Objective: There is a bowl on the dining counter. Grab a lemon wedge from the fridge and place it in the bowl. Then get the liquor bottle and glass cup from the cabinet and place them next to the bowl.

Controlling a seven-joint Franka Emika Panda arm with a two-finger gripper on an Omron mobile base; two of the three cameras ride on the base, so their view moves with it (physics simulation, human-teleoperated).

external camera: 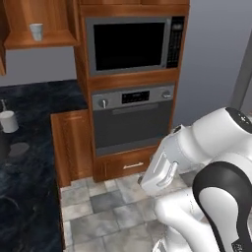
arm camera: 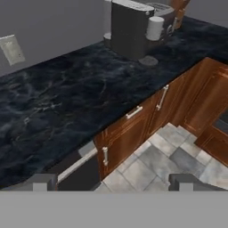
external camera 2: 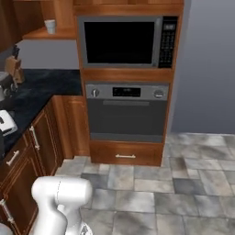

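In the left base view, a small pale cup stands upright on an open wooden shelf in the top left corner; it looks like the glass cup of the task, though it is too small to be sure. Below it a black marble-look counter runs along the left edge, and near its left edge stands a white cylindrical thing which I cannot identify. To the right of the counter there is a tall wooden column with a built-in microwave above and an oven below, and a drawer with a small white handle under the oven. The floor is of grey stone tiles. The white arm rises from the lower right corner.

In the right base view the same cup stands on the shelf at the top left. On the counter below, near its left edge, stand a knife block and a grey toaster. The microwave and the oven are in the middle — a grey wall is to the right of them.

In the hand view the gripper points down at the counter's front edge and the brown cabinet doors with white bar handles. Its two finger tips stand far apart — fully spread, holding nothing. At the far edge of the counter stands a dark coffee machine with a white cylindrical spout head.
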